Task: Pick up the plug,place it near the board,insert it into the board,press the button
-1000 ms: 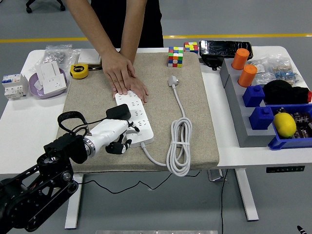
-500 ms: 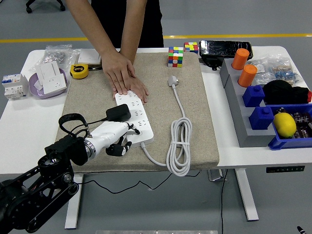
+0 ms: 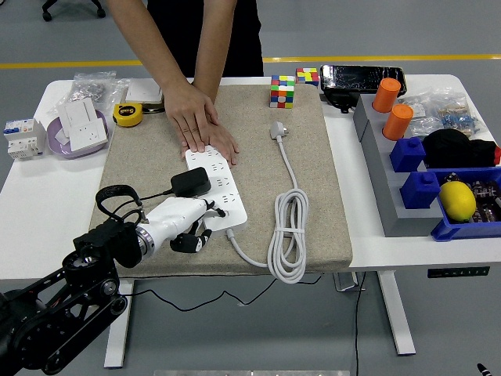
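Note:
A white power strip point(image 3: 225, 186) lies on the tan mat point(image 3: 313, 180). A black plug point(image 3: 190, 182) sits in the strip's left side, its black cord looping off to the left. My left hand point(image 3: 190, 225) rests at the strip's near left corner, below the plug, with its fingers curled and holding nothing. A person at the far side presses both hands point(image 3: 200, 125) on the strip's far end. The strip's own white cord point(image 3: 288, 235) lies coiled to the right, with its white plug point(image 3: 277, 130) loose on the mat.
Two puzzle cubes point(image 3: 282, 91) stand at the mat's far edge. A yellow tape measure point(image 3: 127, 114) and a purple bowl point(image 3: 61, 145) with white sockets are at the far left. Blue bins point(image 3: 438, 229), orange cups point(image 3: 397, 121) and a lemon point(image 3: 458, 200) fill the right side.
My left hand has moved down a little, staying by the plug. The plug stays in the strip, and the person's hands have not moved.

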